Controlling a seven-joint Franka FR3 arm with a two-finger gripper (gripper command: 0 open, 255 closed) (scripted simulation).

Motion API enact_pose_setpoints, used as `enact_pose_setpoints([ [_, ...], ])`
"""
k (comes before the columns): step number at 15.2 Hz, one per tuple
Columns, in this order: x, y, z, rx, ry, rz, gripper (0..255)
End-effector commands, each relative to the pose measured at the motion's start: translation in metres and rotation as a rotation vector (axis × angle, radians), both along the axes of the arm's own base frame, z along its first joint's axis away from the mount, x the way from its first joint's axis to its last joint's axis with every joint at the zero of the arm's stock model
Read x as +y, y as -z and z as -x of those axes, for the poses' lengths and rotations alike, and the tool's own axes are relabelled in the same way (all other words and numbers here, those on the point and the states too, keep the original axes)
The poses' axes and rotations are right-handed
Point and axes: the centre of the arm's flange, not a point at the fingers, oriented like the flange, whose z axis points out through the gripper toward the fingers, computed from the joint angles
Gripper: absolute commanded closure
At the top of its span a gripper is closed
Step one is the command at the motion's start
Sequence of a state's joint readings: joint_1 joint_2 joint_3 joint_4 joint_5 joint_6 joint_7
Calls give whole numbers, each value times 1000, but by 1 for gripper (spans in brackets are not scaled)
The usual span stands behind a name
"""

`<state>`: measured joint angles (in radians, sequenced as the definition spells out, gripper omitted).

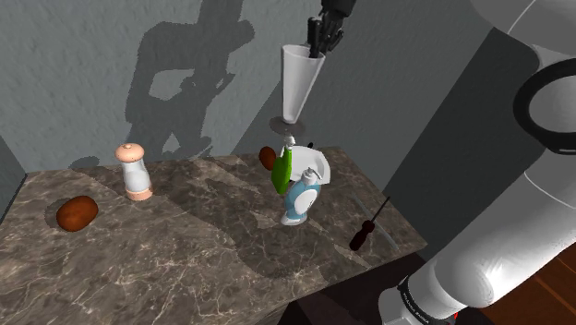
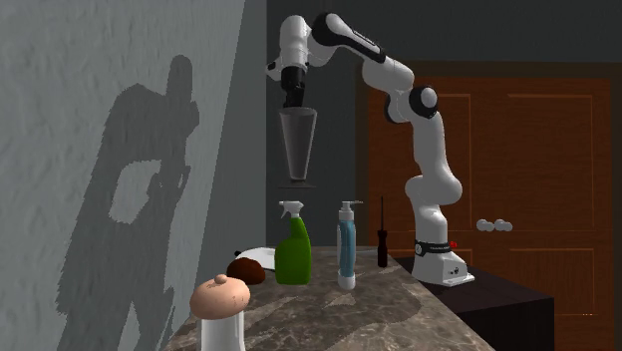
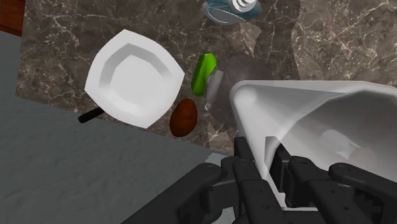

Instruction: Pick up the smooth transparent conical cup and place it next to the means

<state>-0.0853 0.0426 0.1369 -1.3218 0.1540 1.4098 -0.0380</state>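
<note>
A smooth, pale, see-through conical cup with a small round foot hangs upright high above the marble counter. My gripper is shut on its rim, one finger inside and one outside. In the second exterior view the cup looks dark grey under the gripper, above the green spray bottle. In the wrist view the cup is clasped by the gripper. Far below it lie the white plate, the spray bottle and a brown oval thing.
A blue pump bottle stands by the spray bottle and the plate. A dark screwdriver lies near the counter's edge. A mill with a peach cap and a second brown lump sit toward the shoulder view's left. A wall backs the counter.
</note>
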Motion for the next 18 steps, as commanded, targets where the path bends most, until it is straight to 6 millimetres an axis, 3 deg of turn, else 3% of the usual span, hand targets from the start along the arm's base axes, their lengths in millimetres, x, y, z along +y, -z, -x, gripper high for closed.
enact_pose_setpoints([
  [1, -24, 2, 7, -1, -2, 0, 255],
  [18, -238, 1, 76, -1, -2, 0, 255],
])
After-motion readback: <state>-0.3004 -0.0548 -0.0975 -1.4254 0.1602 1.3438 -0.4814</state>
